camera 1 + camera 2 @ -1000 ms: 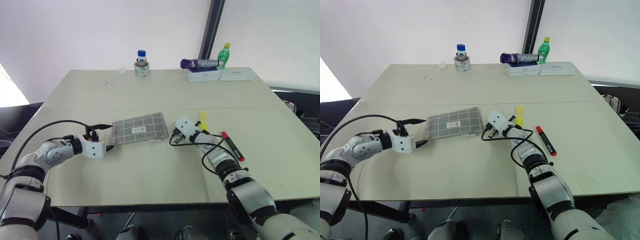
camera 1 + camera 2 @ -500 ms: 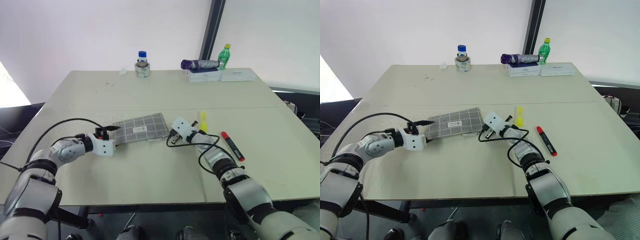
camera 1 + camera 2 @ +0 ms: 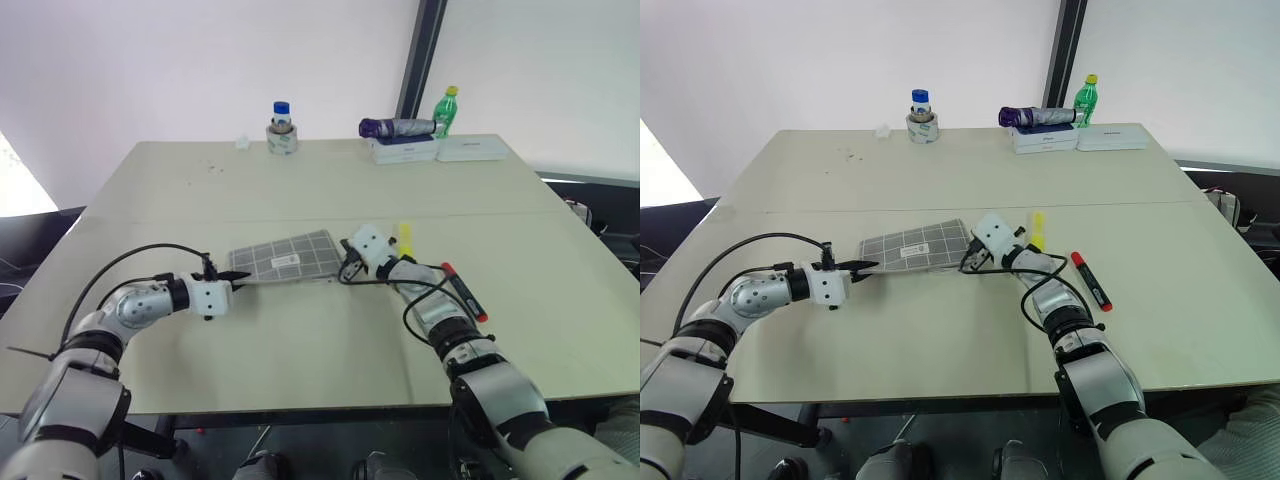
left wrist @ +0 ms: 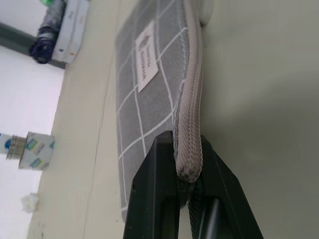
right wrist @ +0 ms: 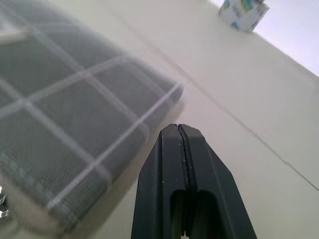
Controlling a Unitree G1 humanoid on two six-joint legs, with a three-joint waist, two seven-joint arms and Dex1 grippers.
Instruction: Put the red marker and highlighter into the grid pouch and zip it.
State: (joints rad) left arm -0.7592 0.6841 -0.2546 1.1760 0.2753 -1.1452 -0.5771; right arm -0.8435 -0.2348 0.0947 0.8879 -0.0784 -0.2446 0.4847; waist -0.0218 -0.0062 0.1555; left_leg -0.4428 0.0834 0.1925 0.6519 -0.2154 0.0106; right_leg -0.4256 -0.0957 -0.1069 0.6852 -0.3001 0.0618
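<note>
Left wrist view: left end effector (image 4: 187,172) pinches the grid pouch (image 3: 285,260) corner; head views: right end effector (image 5: 178,130), clamped empty, sits at the pouch's opposite, zipper end

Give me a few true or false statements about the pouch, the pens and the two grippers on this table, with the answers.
1. The left gripper is shut on a corner of the grid pouch. True.
2. The highlighter is already inside the pouch. False: it lies on the table beside the right gripper.
3. The red marker lies on the table, right of the pouch. True.
4. The right gripper's fingers are wide open. False: they are shut.
5. The pouch stands upright on its edge. False: it lies nearly flat.
</note>
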